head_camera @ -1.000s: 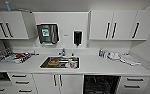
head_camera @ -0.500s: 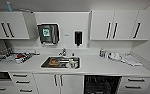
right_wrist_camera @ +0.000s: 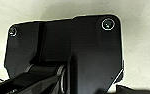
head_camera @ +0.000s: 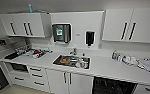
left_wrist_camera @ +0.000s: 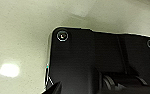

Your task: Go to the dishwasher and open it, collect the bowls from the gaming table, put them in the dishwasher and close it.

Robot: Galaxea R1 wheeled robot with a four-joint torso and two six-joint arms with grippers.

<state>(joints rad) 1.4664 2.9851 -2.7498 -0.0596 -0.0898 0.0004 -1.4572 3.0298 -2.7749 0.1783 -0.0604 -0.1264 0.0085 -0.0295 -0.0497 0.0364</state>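
Note:
In the head view the dishwasher (head_camera: pixel 113 86) is a dark bay under the white counter (head_camera: pixel 108 68), right of the sink cabinet doors. I cannot tell how its door stands. The bowls and the gaming table are out of view. Both wrist views look down past the robot's own dark plate at a pale floor (left_wrist_camera: pixel 21 37) (right_wrist_camera: pixel 141 50).
A steel sink (head_camera: pixel 71 61) holding dishes is set in the counter, with white doors (head_camera: pixel 66 81) and drawers (head_camera: pixel 36 75) below. Clutter lies on the counter's left (head_camera: pixel 33 53) and bottles on its right (head_camera: pixel 121 58). Wall cabinets (head_camera: pixel 126 25) and two dispensers (head_camera: pixel 61 33) hang above.
The whole kitchen picture has slid a little to the right, so the camera has moved. Nothing on the counter has shifted.

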